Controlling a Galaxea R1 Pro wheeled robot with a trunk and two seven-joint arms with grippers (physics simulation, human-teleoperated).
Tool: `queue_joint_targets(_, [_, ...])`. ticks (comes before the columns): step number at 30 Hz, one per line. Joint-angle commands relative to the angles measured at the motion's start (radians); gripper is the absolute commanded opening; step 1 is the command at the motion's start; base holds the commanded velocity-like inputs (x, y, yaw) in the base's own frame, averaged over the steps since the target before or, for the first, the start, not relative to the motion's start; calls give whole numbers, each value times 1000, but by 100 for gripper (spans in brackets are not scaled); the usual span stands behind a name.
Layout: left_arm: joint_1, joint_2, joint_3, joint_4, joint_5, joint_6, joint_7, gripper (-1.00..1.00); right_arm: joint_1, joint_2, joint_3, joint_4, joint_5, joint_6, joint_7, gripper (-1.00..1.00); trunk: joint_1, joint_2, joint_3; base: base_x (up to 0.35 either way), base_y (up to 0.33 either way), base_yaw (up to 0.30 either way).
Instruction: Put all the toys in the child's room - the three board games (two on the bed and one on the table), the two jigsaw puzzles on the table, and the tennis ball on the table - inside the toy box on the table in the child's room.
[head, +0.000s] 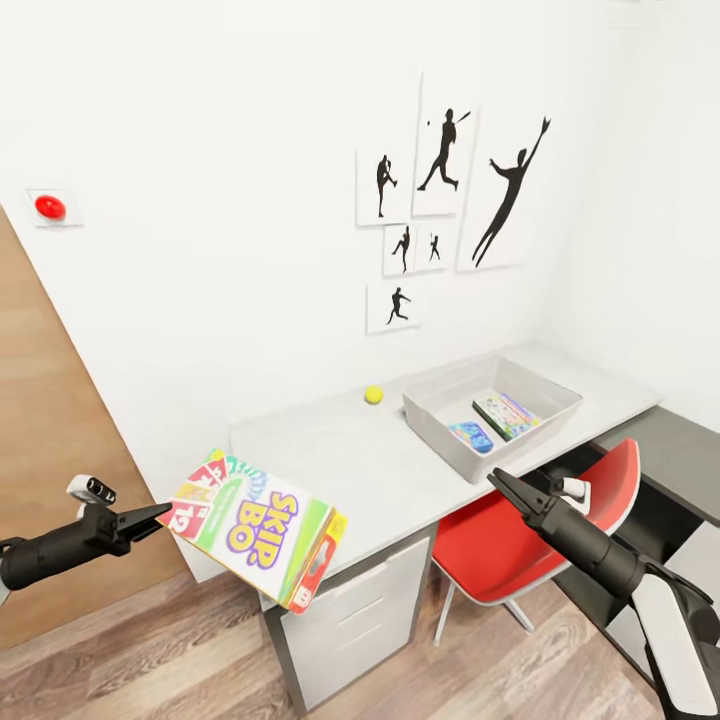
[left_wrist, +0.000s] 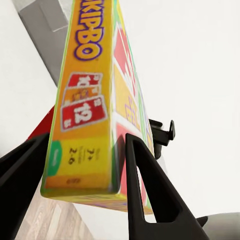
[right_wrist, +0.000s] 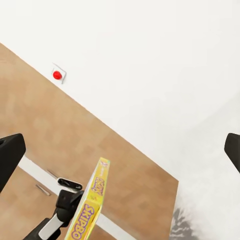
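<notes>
1. Left hand (head: 160, 517) is clamped on one short end of the Skip-Bo board game (head: 258, 527). In the left wrist view both fingers (left_wrist: 142, 185) press the box's (left_wrist: 95, 115) flat faces with the narrow edge between them.
2. The box hangs in the air off the near-left corner of the tabletop (head: 340, 460), over the wood floor. It is tilted, and its long axis runs away from the left hand toward the drawers.
3. Toy box (head: 440, 440) sits at the right part of the tabletop, well apart from the held game, further from the robot and to the right. That is the direction the carry has to go. Two smaller printed flat things already lie inside; I can't tell if they are games or puzzles.
4. Tennis ball (head: 373, 395) is on the tabletop by the wall, just left of the toy box.
5. Right hand (head: 505, 483) is released and carries nothing. It hovers near the toy box's front corner, above the red chair (head: 500, 545), so it is the nearer arm to the bin and the ball.
6. My guess: for the left arm to reach, the box's long side should line up with the bin's length.
</notes>
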Motion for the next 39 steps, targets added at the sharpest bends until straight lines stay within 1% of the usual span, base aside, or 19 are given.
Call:
queue_joint_targets(1, [-1,0,-1,0,0,11,-3,-100,-1,0,-1,0,-3,5,1,100,-4,7,2,0,0,0])
queue_joint_targets(9, [-1,1,-3,1,-1,11,-3,-100,-1,0,-2,5,-3,5,2,100,-35,63,27,0,0,0])
queue_joint_targets(10, [-1,1,-2,1,-1,11,-3,-100,-1,-2,-2,20,-1,4,2,100,-38,70,30,0,0,0])
queue_joint_targets(15, [-1,1,-3,1,-2,11,-3,-100,-1,-3,-3,29,-1,4,2,100,-58,105,46,0,0,0])
queue_joint_targets(19, [0,1,-2,1,-2,11,-3,-100,-1,-8,-7,31,-5,6,2,100,-73,133,59,0,0,0])
queue_joint_targets(24, [0,1,-3,1,-2,11,-3,-100,-1,-15,-12,30,0,10,-8,100,-92,168,74,0,0,0])
queue_joint_targets(26, [-1,1,-3,1,-2,11,-3,-100,-1,-24,-14,31,-1,12,-8,100,-100,182,80,0,0,0])
queue_joint_targets(27, [0,1,-3,1,-2,11,-3,-100,-1,-36,-14,31,-2,12,-6,100,-104,189,84,0,0,0])
queue_joint_targets(29, [0,0,-4,1,-2,11,-3,-100,-1,-74,-16,31,-7,14,-3,100,-111,203,90,0,0,0])
queue_joint_targets(30, [0,0,-4,1,-2,11,-3,-100,-1,-84,-17,32,-8,14,-2,100,-115,210,93,0,0,0])
queue_joint_targets(32, [0,1,-4,1,-1,11,-3,-100,-1,-117,-20,32,-11,14,17,100,-123,224,99,0,0,0])
queue_joint_targets(33, [0,1,-5,1,-1,11,-3,-100,-1,-122,-21,32,-11,13,27,100,-127,231,102,0,0,0])
queue_joint_targets(35, [0,1,-5,1,-2,11,-3,-100,0,-134,-26,32,-9,9,81,100,-134,245,109,0,0,0])
queue_joint_targets(37, [-1,1,-5,1,-2,11,-3,-100,0,-138,-35,32,-6,5,122,100,-142,259,115,0,0,0])
queue_joint_targets(39, [-1,1,-5,1,-1,11,-3,-100,0,-138,-41,32,-5,4,136,100,-150,273,121,0,0,0])
